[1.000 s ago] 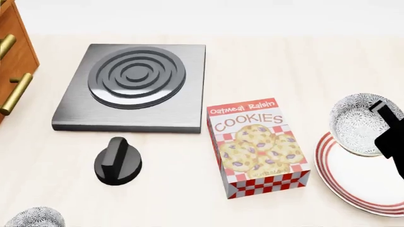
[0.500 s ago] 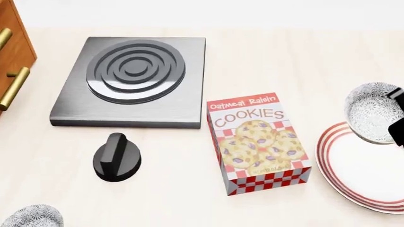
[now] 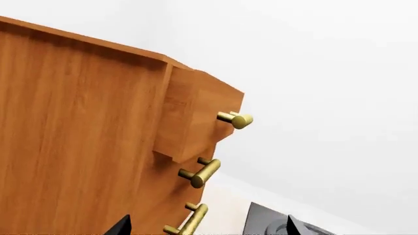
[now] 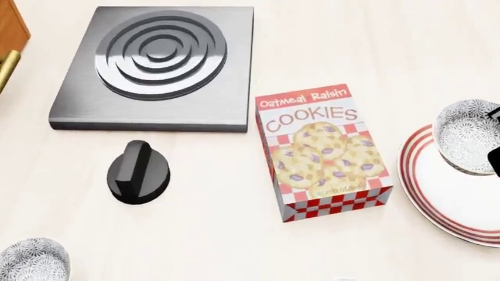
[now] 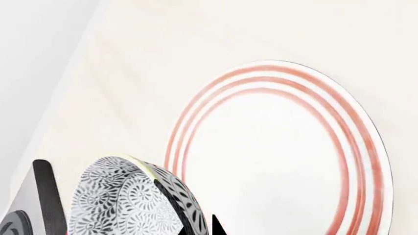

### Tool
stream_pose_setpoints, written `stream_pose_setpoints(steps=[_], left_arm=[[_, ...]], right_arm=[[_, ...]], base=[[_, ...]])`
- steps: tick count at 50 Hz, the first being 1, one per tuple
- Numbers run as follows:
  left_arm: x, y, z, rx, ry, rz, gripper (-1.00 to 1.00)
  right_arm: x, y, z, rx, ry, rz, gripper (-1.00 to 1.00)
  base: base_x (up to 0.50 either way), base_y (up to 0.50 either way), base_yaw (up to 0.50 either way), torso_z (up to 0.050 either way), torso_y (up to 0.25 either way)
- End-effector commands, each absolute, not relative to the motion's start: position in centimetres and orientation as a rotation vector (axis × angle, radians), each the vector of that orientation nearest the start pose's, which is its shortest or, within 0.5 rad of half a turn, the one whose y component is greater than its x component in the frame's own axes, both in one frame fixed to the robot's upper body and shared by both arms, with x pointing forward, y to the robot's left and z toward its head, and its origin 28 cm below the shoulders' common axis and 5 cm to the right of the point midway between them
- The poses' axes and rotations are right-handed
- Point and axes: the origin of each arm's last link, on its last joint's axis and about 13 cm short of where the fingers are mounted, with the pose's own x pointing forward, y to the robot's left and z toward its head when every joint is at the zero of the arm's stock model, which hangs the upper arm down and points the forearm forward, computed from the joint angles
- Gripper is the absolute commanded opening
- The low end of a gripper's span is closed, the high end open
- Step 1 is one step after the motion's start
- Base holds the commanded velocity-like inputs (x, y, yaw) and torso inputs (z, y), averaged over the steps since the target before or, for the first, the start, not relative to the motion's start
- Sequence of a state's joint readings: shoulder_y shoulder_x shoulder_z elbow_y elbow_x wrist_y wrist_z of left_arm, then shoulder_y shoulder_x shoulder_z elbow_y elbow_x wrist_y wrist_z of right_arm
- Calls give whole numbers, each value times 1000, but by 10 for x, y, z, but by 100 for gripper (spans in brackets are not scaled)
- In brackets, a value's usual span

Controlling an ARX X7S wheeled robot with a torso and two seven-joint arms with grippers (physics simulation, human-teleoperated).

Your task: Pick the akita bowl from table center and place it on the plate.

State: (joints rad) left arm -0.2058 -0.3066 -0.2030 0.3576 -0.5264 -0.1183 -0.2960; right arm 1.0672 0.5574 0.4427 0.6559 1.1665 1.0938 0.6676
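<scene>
Right claw [image 4: 493,153] had the akita bowl [image 4: 467,143] clamped by its rim, hanging over the plate [image 4: 445,202] edge so I could set it down centered.

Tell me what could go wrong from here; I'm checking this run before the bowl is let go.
The akita bowl is held by the right gripper over the far rim of the plate, not its middle; released here, it might land on the striped edge and tip or slide off. The grip shows only at the picture's edge, so its hold is hard to judge; a slip could drop the bowl early.
</scene>
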Motion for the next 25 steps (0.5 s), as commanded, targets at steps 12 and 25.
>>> stream_pose_setpoints(steps=[12,25], left_arm=[[238,291,147,-250,-463,303,100],[238,291,148,-249,-464,300,100]], right_arm=[[324,-277,238,977,392,-327,-100],[323,-279,241,985,374,-326,-100]], base=[[0,0,0,0,-125],[0,0,0,1,-116]])
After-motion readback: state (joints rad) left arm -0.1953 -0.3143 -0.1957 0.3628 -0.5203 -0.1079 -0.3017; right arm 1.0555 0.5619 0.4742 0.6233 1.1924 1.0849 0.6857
